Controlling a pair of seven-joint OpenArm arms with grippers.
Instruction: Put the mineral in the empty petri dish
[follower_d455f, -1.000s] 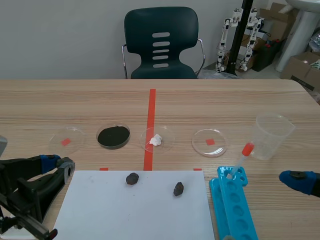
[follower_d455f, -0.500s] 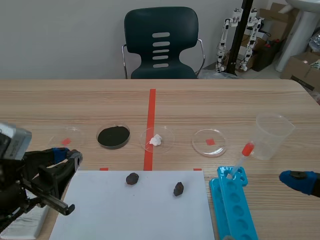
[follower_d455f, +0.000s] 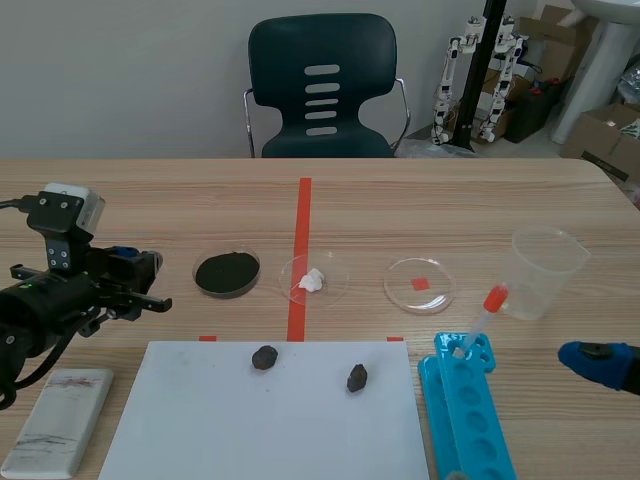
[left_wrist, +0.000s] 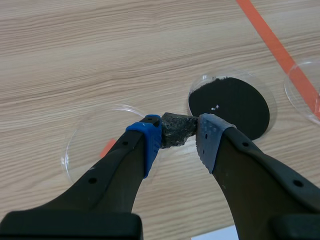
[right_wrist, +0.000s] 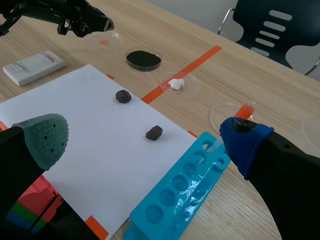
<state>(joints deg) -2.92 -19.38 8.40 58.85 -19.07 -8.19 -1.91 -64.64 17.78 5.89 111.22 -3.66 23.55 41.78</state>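
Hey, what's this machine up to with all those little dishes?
The left tool is shut on a dark mineral chunk and holds it over the empty petri dish, beside the dish of black powder. It hasn't let go yet. Two more mineral chunks lie on the white paper. The right tool is open, off to the side, holding nothing.

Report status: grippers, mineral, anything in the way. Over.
Left gripper shut on mineral, above the empty petri dish. Right gripper open, near the blue tray. Nothing blocking; black-powder dish sits beside the target.
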